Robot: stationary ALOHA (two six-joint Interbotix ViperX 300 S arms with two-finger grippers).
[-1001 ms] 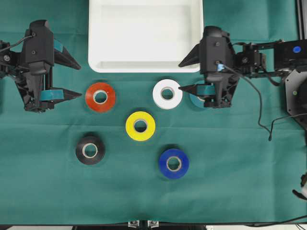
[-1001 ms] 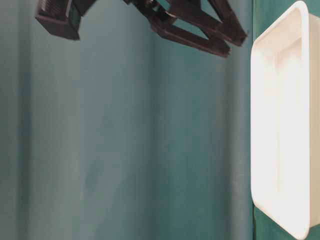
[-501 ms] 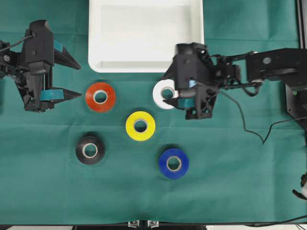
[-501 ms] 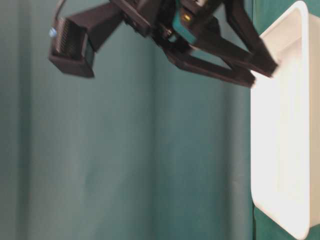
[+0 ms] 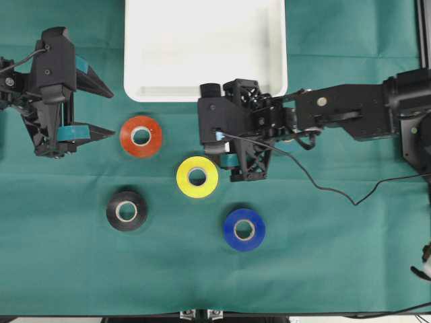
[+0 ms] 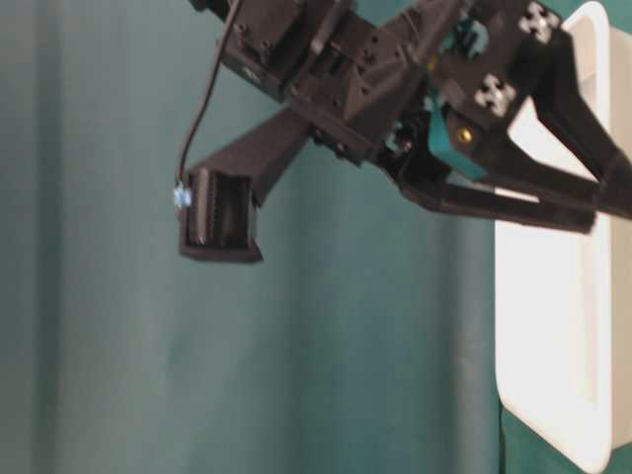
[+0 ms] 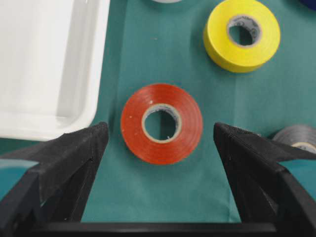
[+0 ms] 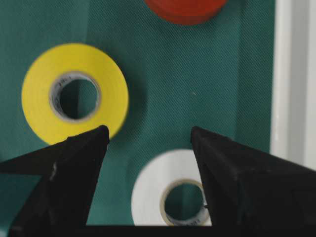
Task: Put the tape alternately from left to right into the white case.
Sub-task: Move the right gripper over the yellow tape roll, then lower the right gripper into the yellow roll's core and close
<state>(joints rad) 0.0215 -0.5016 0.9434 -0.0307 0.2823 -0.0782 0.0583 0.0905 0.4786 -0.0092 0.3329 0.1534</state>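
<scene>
Reaching out from the right edge since a second ago, the right gripper [image 8: 150, 148] now hangs over the white tape roll [image 8: 173, 192], which sits just below the white case [image 5: 135, 81] and is hidden under the arm in the overhead view. Its fingers are spread wide, the right one over the roll itself and the left one off to its left, with nothing between them yet. The left gripper [image 7: 158, 148] has not budged; it hovers left of the case's lower corner with its fingers apart, holding nothing and framing the orange-red tape roll [image 5: 141, 136].

All the other rolls lie on the green cloth [image 5: 323, 256] below the case: the yellow tape roll [image 5: 196, 177] just down-left of the white one, the black tape roll [image 5: 126, 210] and the blue tape roll [image 5: 244, 229] further from it. No roll shows inside the case.

The risk I see is crowding. The yellow roll lies close to the right gripper's left finger [image 8: 69, 168], so a descent slightly off-centre could land on it or shove it aside. The case rim is near on the other side, and a finger catching it could push the tray. A shallow pinch on the roll's smooth side might also let it slip on the lift.
</scene>
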